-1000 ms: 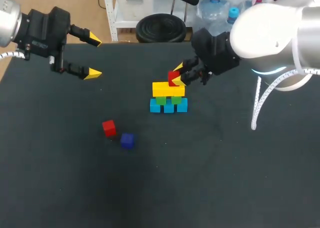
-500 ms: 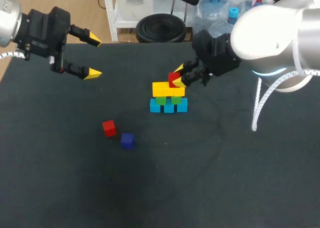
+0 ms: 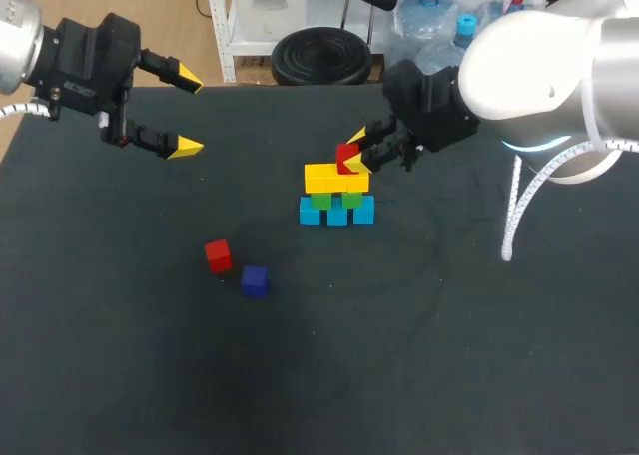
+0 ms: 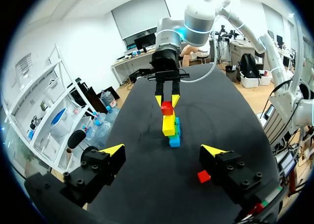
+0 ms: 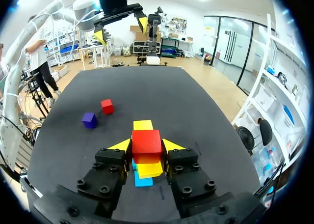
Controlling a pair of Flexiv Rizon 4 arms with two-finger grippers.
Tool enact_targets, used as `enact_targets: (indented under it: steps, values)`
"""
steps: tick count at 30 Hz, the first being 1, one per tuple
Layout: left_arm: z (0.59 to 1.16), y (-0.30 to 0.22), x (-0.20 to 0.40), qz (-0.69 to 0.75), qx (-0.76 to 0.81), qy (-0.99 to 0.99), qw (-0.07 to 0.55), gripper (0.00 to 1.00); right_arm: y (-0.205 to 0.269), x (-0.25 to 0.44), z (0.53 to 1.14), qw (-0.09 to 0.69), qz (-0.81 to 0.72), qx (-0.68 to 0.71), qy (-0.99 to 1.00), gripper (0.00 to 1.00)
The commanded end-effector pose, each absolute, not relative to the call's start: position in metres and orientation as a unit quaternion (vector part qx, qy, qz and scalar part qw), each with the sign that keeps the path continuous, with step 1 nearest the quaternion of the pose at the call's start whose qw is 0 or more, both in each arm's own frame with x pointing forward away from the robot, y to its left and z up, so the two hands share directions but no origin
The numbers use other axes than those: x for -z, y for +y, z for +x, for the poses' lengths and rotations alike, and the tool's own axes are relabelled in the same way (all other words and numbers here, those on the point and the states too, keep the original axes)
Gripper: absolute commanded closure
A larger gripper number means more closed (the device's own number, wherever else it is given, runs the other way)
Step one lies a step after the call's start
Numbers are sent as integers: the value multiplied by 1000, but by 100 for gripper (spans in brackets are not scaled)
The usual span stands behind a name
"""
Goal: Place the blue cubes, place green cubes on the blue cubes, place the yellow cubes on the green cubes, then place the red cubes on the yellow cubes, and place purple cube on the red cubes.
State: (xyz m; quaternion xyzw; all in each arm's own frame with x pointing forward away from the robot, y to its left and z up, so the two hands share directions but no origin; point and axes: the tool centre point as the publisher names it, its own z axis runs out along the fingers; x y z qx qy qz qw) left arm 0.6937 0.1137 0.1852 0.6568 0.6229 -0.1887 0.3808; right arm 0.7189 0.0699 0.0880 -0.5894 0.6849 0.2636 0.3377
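Dark surface (image 3: 150, 375). Left hand (image 3: 189, 113) hangs above the far left corner, fingers spread, empty. Loose red cube (image 3: 217, 255) and purple cube (image 3: 254, 280) lie near each other, left of centre. Stack (image 3: 336, 198) at centre: blue, green, yellow layers. Right hand (image 3: 354, 149) clamps a second red cube (image 3: 345, 157) on the yellow layer.
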Motion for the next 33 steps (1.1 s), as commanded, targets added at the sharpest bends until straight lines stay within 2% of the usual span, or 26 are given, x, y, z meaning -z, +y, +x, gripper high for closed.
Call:
enact_targets:
  steps: [1, 33]
  values:
    - [693, 115, -184, 657, 189, 621, 384, 0, 71, -87, 721, 337, -590, -264, 685, 100]
    - [693, 115, -184, 657, 189, 621, 384, 0, 72, -83, 722, 333, -588, -270, 686, 100]
